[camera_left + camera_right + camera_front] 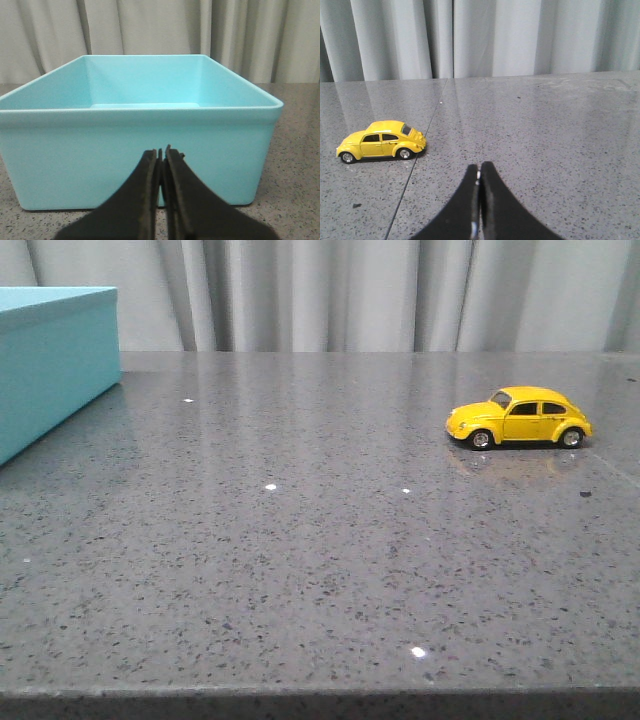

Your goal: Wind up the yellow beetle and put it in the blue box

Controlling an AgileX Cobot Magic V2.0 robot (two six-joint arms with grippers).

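The yellow beetle (pixel 519 417) stands on its wheels at the right of the grey speckled table, nose pointing left. The right wrist view shows the same beetle (pixel 382 141) well off to one side of my right gripper (pixel 480 169), which is shut on nothing. The blue box (pixel 52 360) sits at the far left edge of the front view, cut off by the frame. In the left wrist view the blue box (pixel 135 135) is open-topped and empty, directly ahead of my left gripper (pixel 161 152), which is shut with nothing in it. Neither arm appears in the front view.
A grey curtain (pixel 350 295) hangs behind the table. The table's front edge (pixel 320 695) runs along the bottom of the front view. A thin seam (pixel 415 165) in the tabletop passes just behind the car.
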